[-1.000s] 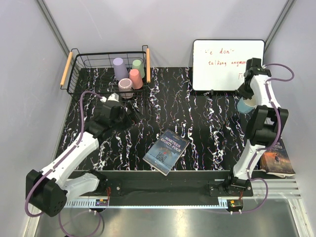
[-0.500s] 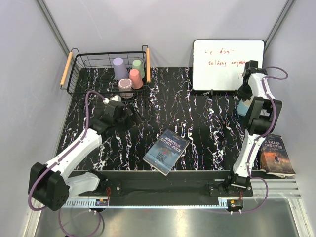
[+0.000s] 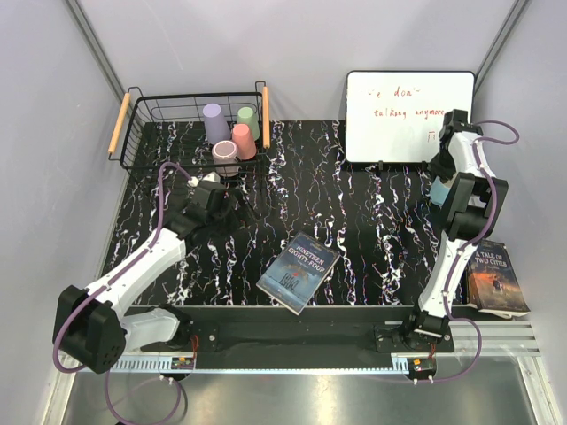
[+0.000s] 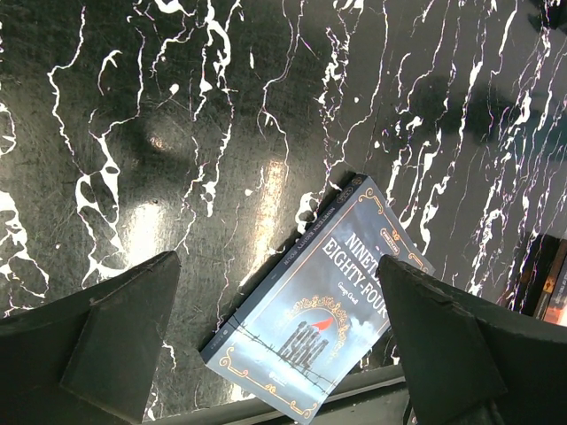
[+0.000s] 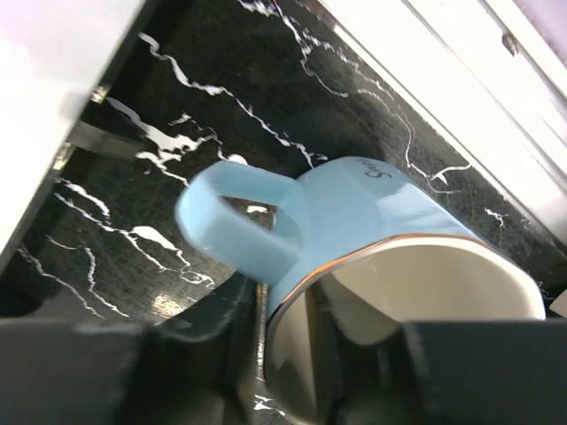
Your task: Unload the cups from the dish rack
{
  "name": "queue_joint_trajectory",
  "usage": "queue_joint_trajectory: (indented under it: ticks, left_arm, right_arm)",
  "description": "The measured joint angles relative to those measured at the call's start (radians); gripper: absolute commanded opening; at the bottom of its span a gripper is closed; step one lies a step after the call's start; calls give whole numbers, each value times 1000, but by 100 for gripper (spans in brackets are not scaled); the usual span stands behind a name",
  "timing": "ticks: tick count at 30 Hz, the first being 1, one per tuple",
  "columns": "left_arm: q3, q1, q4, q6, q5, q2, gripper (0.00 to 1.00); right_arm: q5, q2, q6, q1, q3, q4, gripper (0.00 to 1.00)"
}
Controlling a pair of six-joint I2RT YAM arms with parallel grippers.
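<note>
The dish rack (image 3: 133, 115) stands at the back left and holds a lilac cup (image 3: 213, 120), a pale green cup (image 3: 249, 119), a salmon pink cup (image 3: 244, 140) and a dusty mauve cup (image 3: 225, 157). My left gripper (image 3: 237, 207) is open and empty, just in front of the rack; its jaws stand wide apart in the left wrist view (image 4: 279, 345). My right gripper (image 3: 440, 183) is opening around the rim of a light blue cup (image 5: 372, 221) with a handle, low over the table below the whiteboard. The cup shows only partly in the top view (image 3: 437, 189).
A whiteboard (image 3: 409, 115) leans at the back right. A "Nineteen Eighty-Four" book (image 3: 299, 272) lies at the front middle and also shows in the left wrist view (image 4: 319, 310). A second book (image 3: 498, 279) lies at the front right edge.
My right arm has folded in and brought the light blue cup down beside the whiteboard. My left gripper has moved a little lower.
</note>
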Motion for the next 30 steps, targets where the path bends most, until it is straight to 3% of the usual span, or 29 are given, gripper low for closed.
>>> queue_joint_trajectory:
  ticks: [9, 18, 21, 25, 30]
  left_arm:
    - [0, -16, -2, 3, -3, -38, 99]
    - [0, -24, -5, 11, -29, -95, 99]
    - [0, -25, -11, 24, -50, -100, 99]
    - [56, -26, -85, 72, -117, -95, 99]
    - [372, -26, -183, 186, -245, 27, 99]
  right_arm:
    - [-19, -47, -5, 0, -71, 19, 50]
    - [-71, -265, 34, 3, -119, 76, 61]
    - [-86, -343, 55, 21, -113, 89, 70]
    - [-84, -479, 50, 145, -142, 151, 71]
    - [-78, -720, 30, 458, -325, 273, 72]
